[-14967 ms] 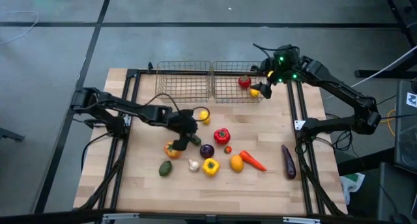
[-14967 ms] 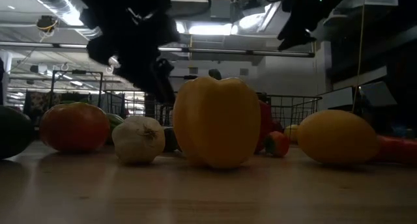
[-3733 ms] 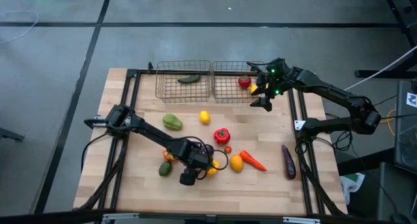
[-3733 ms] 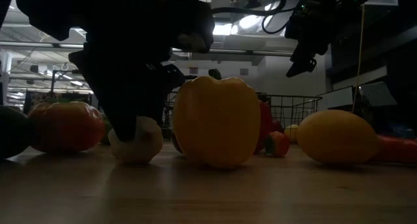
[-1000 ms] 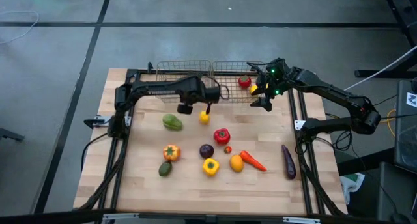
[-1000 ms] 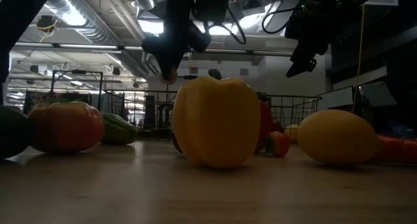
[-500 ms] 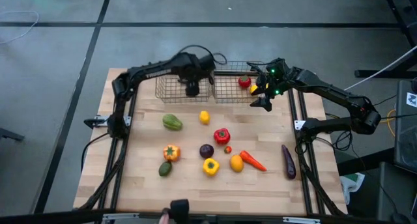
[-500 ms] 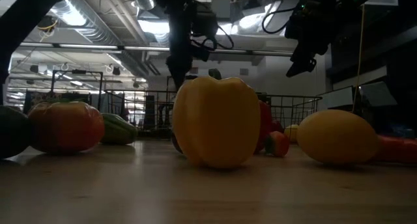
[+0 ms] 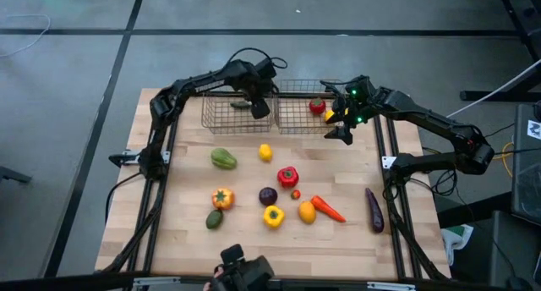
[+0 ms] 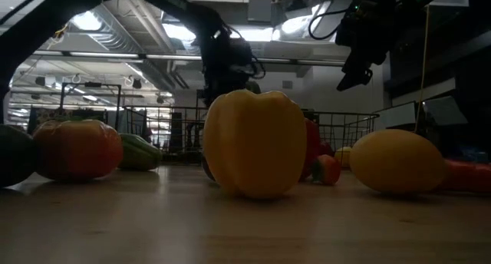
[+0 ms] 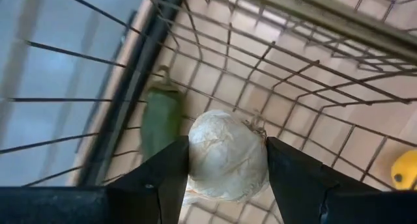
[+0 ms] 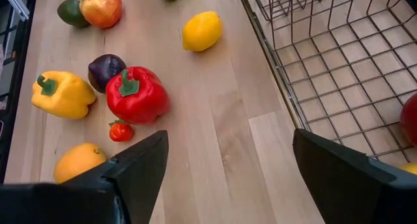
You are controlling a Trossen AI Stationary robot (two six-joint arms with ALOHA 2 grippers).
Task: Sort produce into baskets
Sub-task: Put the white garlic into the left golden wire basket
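My left gripper [image 9: 261, 109] hangs over the right part of the left wire basket [image 9: 221, 113], shut on a white garlic bulb [image 11: 227, 155]. A green chili pepper lies on that basket's floor. My right gripper [image 9: 341, 129] is open and empty, above the near right corner of the right basket [image 9: 296, 122], which holds a red tomato [image 9: 317, 106] and a yellow piece [image 9: 330, 118]. On the table lie a green pepper [image 9: 223, 159], a lemon [image 9: 265, 152], a red pepper [image 9: 287, 176], a yellow pepper [image 9: 272, 215] and several other pieces. My left gripper pinches the garlic bulb by its two opposite sides [image 11: 195, 160] between its two fingers. The fingers point down from above. The bulb is lifted clear, above the basket's wire floor and the chili pepper.
Nearer on the table lie an orange pepper [image 9: 221, 197], an avocado [image 9: 214, 218], a purple onion [image 9: 268, 195], a small tomato [image 9: 296, 194], an orange [image 9: 307, 211], a carrot [image 9: 328, 208] and an eggplant [image 9: 374, 209]. A dark object [image 9: 241, 270] shows at the table's near edge.
My left gripper has picked up the garlic from the table near the yellow pepper and carried it toward the far edge and a little right, and now stands over the left basket. The garlic is lifted between the fingers. A dark object has come into view at the near edge.
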